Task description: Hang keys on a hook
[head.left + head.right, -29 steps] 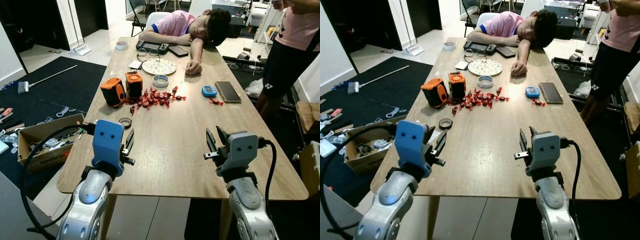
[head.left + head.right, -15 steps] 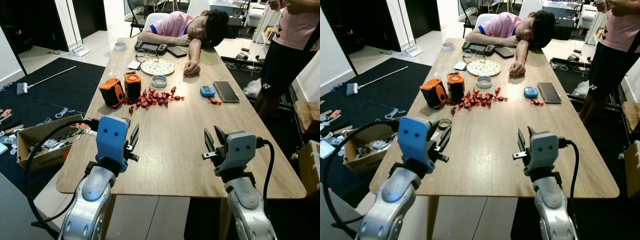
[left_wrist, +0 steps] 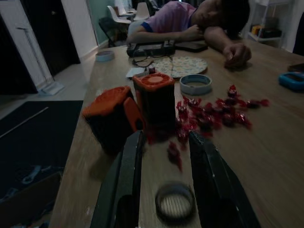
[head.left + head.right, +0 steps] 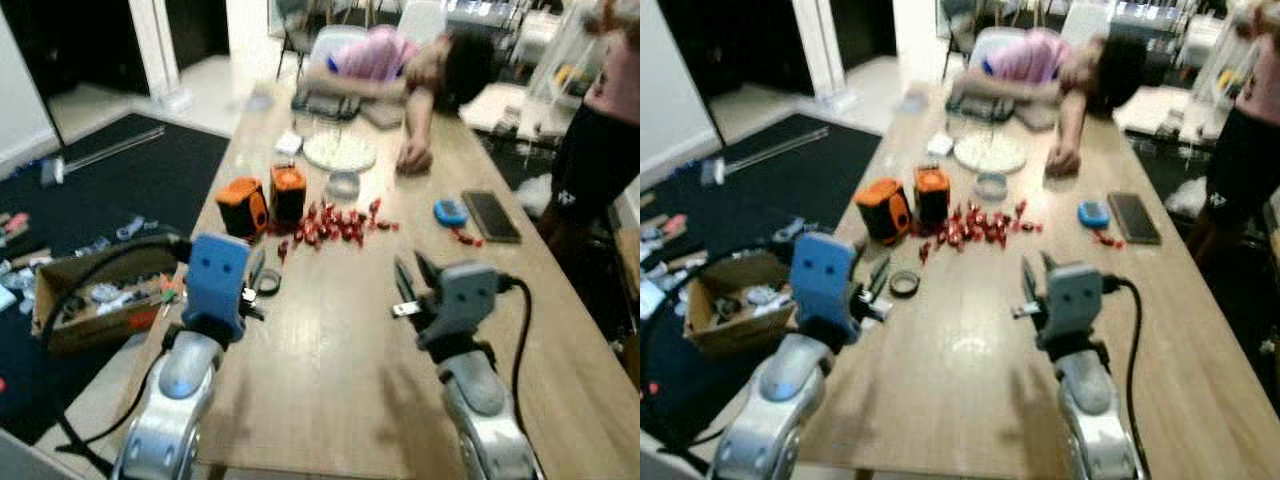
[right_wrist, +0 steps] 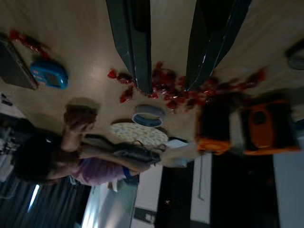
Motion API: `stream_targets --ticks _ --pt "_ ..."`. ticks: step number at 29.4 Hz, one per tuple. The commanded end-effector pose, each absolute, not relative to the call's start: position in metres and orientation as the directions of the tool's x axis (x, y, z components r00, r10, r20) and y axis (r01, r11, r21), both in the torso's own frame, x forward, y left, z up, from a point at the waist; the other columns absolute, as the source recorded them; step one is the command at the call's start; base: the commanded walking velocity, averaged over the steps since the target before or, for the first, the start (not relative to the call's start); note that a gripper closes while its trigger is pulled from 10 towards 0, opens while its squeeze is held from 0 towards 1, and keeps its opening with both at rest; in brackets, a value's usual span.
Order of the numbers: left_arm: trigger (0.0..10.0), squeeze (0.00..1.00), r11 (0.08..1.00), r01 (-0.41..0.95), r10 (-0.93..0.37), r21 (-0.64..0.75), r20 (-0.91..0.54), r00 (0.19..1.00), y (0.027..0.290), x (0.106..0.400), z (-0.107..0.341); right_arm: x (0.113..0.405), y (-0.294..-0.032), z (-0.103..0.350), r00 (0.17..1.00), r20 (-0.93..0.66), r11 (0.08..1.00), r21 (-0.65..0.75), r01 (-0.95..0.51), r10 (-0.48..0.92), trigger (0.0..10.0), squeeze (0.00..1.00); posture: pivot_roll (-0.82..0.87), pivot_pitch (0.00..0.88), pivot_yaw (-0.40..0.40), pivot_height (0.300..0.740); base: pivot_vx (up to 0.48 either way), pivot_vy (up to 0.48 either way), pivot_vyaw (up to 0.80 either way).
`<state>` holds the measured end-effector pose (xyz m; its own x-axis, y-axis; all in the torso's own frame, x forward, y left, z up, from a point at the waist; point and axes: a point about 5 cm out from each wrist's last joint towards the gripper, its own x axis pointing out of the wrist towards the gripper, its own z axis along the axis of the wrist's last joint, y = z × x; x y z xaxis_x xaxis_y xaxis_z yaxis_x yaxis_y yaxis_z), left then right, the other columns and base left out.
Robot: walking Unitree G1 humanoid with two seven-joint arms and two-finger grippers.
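Wooden worktop (image 4: 330, 340) carried no keys or hook that I could make out; the head views were blurred. I judged the task barely begun, with finding, grasping and hanging all left. Left pincer (image 3: 164, 185) hung parted and held nothing, over a small dark ring (image 3: 175, 202). Right pincer (image 5: 173, 47) was likewise spread and unladen above the board. Beyond lay red sweets (image 4: 335, 222), two orange-and-black boxes (image 4: 266, 200), a patterned plate (image 4: 340, 152), and a person (image 4: 400, 70) slumped at the far end.
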<state>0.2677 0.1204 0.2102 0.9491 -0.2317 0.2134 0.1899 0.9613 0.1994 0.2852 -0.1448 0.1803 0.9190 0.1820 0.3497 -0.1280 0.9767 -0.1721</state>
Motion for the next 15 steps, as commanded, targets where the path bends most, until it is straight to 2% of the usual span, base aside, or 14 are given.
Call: stream_targets --ticks 1,11,13,15 --pt "10.0 0.0 0.957 0.206 -0.246 0.203 0.199 0.949 0.1159 0.268 0.2077 0.2839 -0.1522 0.1762 0.929 0.337 0.981 -0.166 -0.103 0.155 10.0 0.0 0.1 0.127 -0.01 0.74 0.27 0.0 0.0" --pt "10.0 0.0 0.954 0.225 -0.263 0.2 0.192 0.946 0.1164 0.2661 0.2078 0.2839 -0.1512 0.1752 0.929 0.335 0.981 -0.164 -0.106 0.156 10.0 0.0 0.1 0.129 -0.007 0.74 0.027 0.0 0.0" --pt "10.0 0.0 0.919 0.27 -0.321 0.288 0.146 0.936 0.1195 0.2662 0.2058 0.2839 -0.1509 0.1749 0.929 0.334 0.981 -0.164 -0.107 0.157 10.0 0.0 0.1 0.129 -0.007 0.74 0.0 0.0 0.0" --pt "10.0 0.0 0.899 0.302 -0.353 0.317 0.116 0.929 0.1206 0.2658 0.2043 0.2837 -0.1511 0.1746 0.93 0.333 0.981 -0.164 -0.107 0.157 10.0 0.0 0.1 0.129 -0.007 0.74 0.0 0.0 0.0"
